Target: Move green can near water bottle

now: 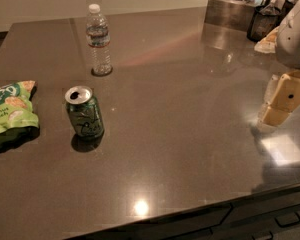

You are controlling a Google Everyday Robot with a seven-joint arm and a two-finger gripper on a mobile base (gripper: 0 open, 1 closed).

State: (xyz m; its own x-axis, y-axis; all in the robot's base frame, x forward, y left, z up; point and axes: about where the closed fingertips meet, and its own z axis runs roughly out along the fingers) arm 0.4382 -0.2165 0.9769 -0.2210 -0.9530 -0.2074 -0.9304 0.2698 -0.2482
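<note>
Parked low over the right edge of the table (190, 134): the gripper (282, 103), fully open. Far off to its left, near the left edge and just beside a snack bag (10, 111): the green can (85, 115), upright, long axis vertical, opened silver top facing up. Beyond the can toward the far edge, clearly apart: the water bottle (99, 41), also upright. Likely calls for a long leftward reach across the table and a side-on grasp around the can's round wall.
</note>
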